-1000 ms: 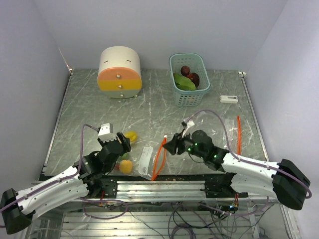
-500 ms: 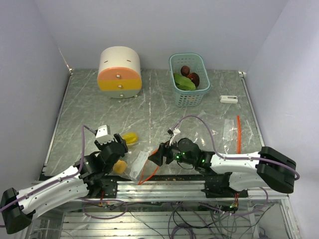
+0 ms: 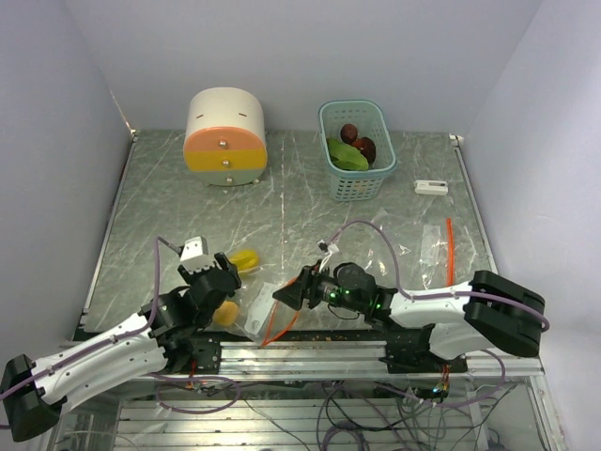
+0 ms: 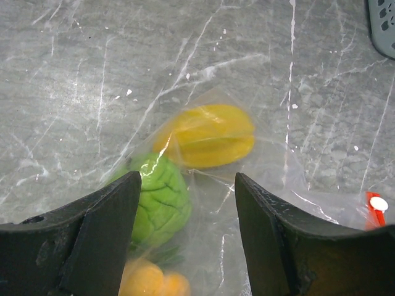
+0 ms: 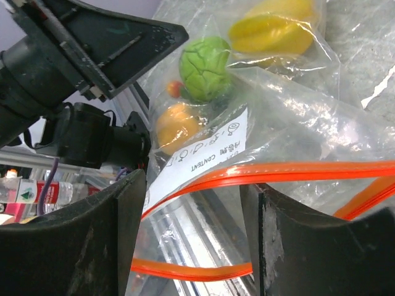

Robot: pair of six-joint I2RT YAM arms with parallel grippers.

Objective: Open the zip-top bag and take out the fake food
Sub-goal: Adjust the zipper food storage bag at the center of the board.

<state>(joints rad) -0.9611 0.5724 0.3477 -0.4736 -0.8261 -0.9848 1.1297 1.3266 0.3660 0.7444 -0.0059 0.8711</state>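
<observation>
The zip-top bag lies near the table's front edge, its orange zip mouth gaping apart. Fake food sits inside it: a yellow star fruit, a lime-green fruit and an orange fruit. My left gripper hangs open over the bag's closed end, one finger on either side of the fruits. My right gripper is open at the bag's mouth, with both zip strips running between its fingers. More fake food, green and dark red, lies in the teal basket.
A round cream-and-orange drawer box stands at the back left. A second clear bag with an orange strip lies at the right, with a small white object behind it. The metal rail of the table's front edge runs just below the bag.
My right gripper has slid left to the bag's mouth and opened its jaws wider. The bag has shifted left and its mouth now bulges open. The left gripper has barely moved.
</observation>
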